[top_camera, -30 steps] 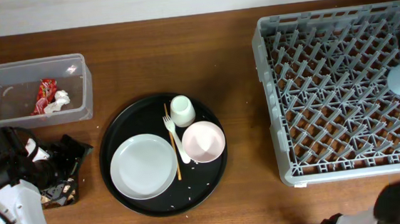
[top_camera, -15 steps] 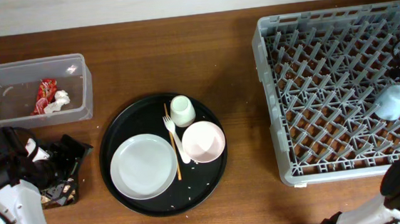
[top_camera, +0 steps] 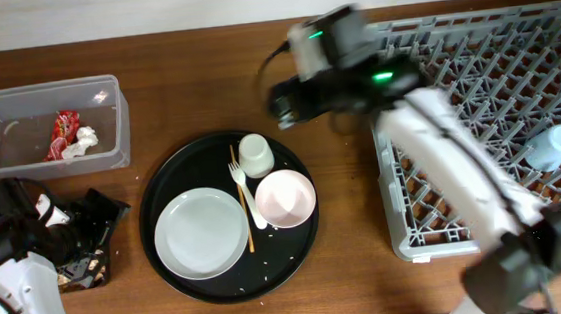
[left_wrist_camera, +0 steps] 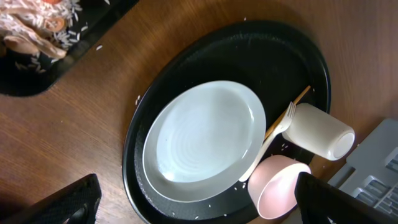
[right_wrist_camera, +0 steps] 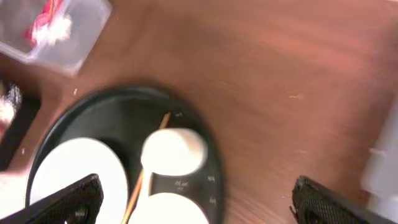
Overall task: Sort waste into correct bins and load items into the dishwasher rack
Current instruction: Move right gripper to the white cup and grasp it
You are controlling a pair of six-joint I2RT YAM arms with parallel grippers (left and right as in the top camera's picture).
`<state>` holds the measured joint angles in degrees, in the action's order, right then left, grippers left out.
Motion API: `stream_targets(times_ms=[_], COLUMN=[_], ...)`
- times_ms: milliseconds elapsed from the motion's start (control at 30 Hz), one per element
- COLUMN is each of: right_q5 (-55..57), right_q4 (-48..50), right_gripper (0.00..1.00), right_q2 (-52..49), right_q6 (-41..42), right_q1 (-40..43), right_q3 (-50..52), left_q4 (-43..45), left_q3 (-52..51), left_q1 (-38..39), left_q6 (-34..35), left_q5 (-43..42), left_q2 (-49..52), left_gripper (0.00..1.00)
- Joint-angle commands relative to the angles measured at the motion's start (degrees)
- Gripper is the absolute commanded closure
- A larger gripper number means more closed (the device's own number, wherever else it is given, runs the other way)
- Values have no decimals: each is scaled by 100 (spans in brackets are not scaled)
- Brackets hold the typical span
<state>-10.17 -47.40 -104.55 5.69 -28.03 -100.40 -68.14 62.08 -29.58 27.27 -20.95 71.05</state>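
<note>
Nearest, the left gripper (left_wrist_camera: pixel 198 185) hangs with fingers spread wide over the flat black rectangular tray (left_wrist_camera: pixel 25 93) that holds the beige rice heap (left_wrist_camera: pixel 28 22). Right of it on the brown wooden table (top_camera: pixel 344 202) sits the large round black tray (top_camera: pixel 164 201), carrying the white round plate (top_camera: pixel 201 233) near-left and the pink bowl (top_camera: pixel 284 199), mouth up, at its right. Between them the thin wooden stick (top_camera: pixel 249 238) runs near to far just beside the plate's edge. The white plastic fork (top_camera: pixel 246 195) lies along it, tines toward the far side, handle slanting near-right to the bowl. The white cup (top_camera: pixel 255 155) is at that tray's far edge; standing or lying, I cannot tell. In the large square grey plastic crate (top_camera: pixel 428 244) at the right, the small light-blue cup (top_camera: pixel 550 146) lies tipped among the pegs, long axis near-left to far-right. Beyond the round tray the right gripper (right_wrist_camera: pixel 198 180) hovers over bare wood, fingers wide apart. Farthest left, the clear rectangular plastic tub (top_camera: pixel 108 125) holds the red wrapper (top_camera: pixel 63 126) and crumpled white paper (top_camera: pixel 84 140).
</note>
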Motion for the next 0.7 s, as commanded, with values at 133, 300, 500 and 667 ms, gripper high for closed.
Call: stream_targets(times_ms=[133, 300, 500, 667], right_q5=[763, 802, 789, 789], right_q4=[599, 632, 608, 629], right_gripper=[1, 2, 14, 33], right_q2=[-1622, -1978, -2162, -2144], right_q6=[385, 619, 688, 688], right_q1=[-890, -955, -953, -951], right_q3=[-55, -52, -48, -57], left_q4=[0, 0, 0, 0], left_q3=[-2, -2, -2, -2], left_q1=[7, 7, 7, 7], left_q6=[31, 31, 31, 31], left_q5=[-22, -22, -22, -22], left_q2=[-2, -2, -2, -2], left_gripper=[1, 1, 1, 1])
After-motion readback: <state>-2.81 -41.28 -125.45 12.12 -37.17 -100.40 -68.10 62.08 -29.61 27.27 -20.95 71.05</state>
